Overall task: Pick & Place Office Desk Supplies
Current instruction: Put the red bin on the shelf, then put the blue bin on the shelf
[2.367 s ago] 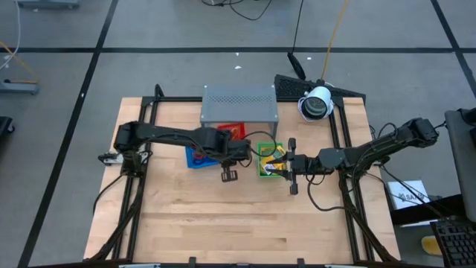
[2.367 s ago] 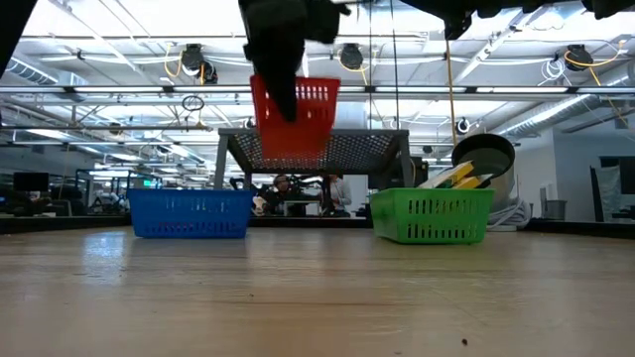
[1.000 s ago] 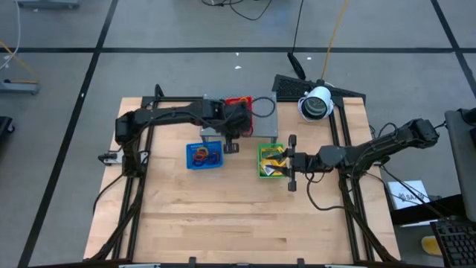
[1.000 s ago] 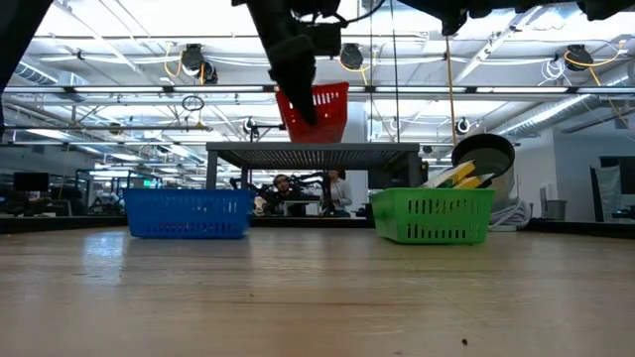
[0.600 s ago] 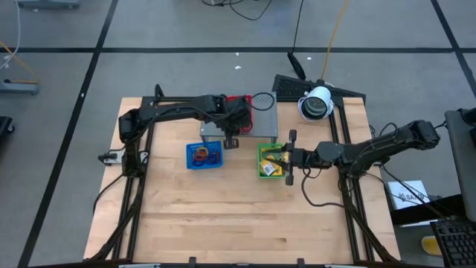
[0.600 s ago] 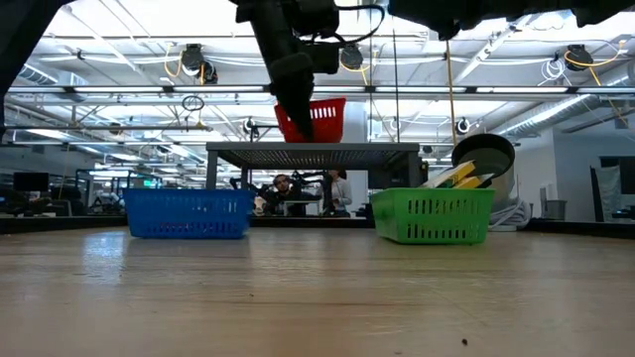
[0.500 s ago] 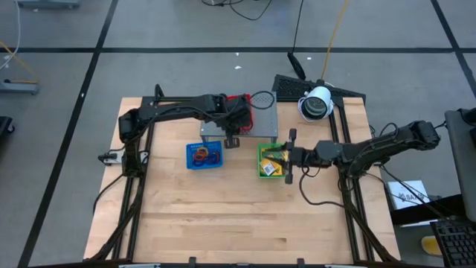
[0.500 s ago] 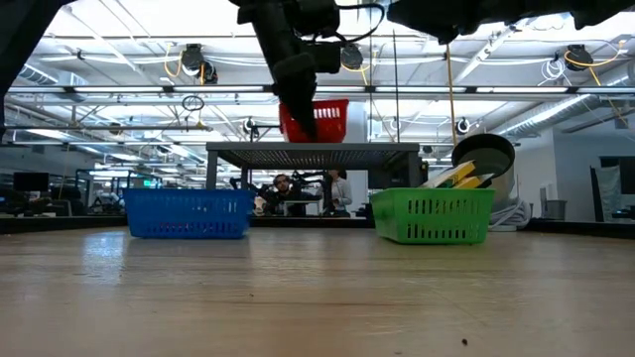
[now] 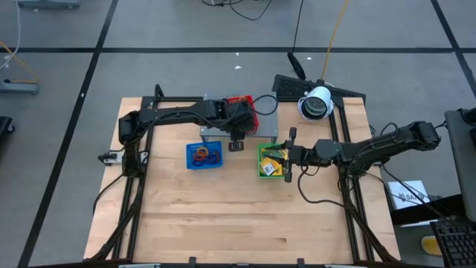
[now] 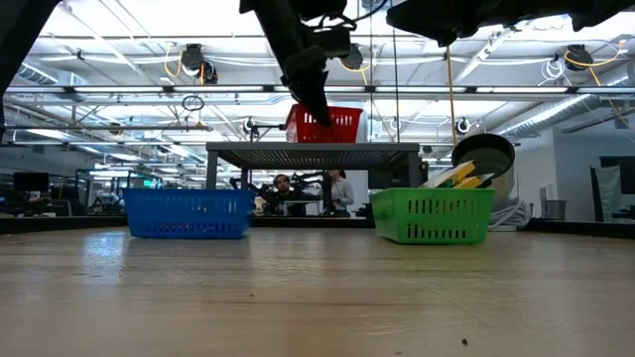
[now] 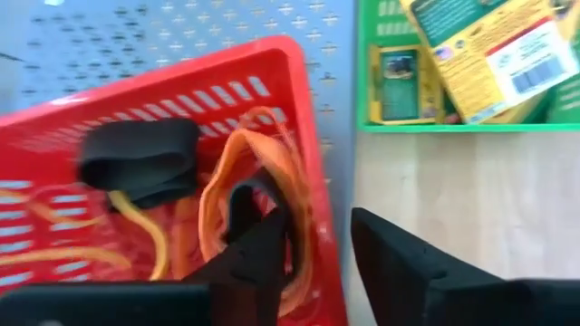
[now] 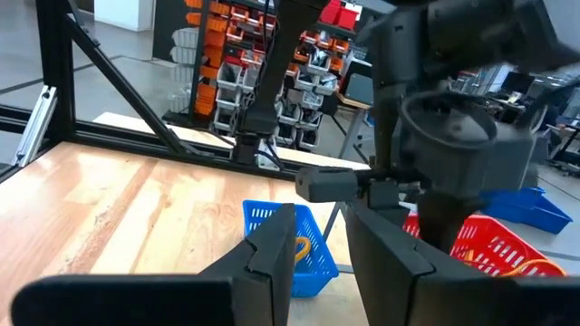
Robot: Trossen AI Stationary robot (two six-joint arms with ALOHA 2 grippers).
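Note:
The red tray (image 9: 242, 100) stands level on the grey perforated shelf (image 10: 313, 151). It holds orange rubber bands (image 11: 263, 181) and a black piece (image 11: 140, 163). My left gripper (image 11: 317, 226) is open, reaching down from the left side. One finger is inside the tray and the other outside the tray wall that faces the green tray (image 9: 269, 160). Yellow-and-green packets (image 11: 489, 50) lie in the green tray. My right gripper (image 9: 288, 155) hovers level by the green tray's right side, open with nothing between its fingers (image 12: 272, 244). The blue tray (image 9: 203, 155) holds small rings. My left gripper straddles the red tray's side wall (image 11: 319, 195) from above, slanting down. One finger (image 11: 263, 244) is inside among the rubber bands; the other (image 11: 399, 263) is outside, with a gap to the wall. I cannot tell whether the inner finger touches the tray. The tray rests on the shelf.
A white round object (image 9: 316, 103) sits at the table's far right corner, with black frame rails along both sides. The blue tray (image 10: 189, 213) and green tray (image 10: 432, 216) stand on the wood in front of the shelf. The near half of the table is bare wood (image 9: 238, 223).
My left gripper has gone toward the far side and a little toward the table's right edge with the red tray. A second ago the tray hung tilted above the shelf. It now stands level on the shelf top.

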